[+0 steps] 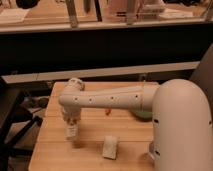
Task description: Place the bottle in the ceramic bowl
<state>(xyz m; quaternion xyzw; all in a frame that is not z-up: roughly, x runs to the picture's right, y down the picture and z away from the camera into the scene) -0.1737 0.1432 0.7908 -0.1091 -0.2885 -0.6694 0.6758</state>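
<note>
My gripper (71, 121) hangs from the wrist of the white arm (107, 99) over the left half of the wooden table (55, 150). It is shut on the small white bottle (71, 132), which hangs upright just above the tabletop. The dark green ceramic bowl (143, 115) lies to the right. Only a sliver of its rim shows under the arm; the rest is hidden behind the arm and its big white shoulder (182, 125).
A white rectangular block (110, 147) lies on the table to the right of the bottle, near the front edge. A small orange thing (106, 111) lies under the arm. A dark counter wall (100, 50) runs behind the table.
</note>
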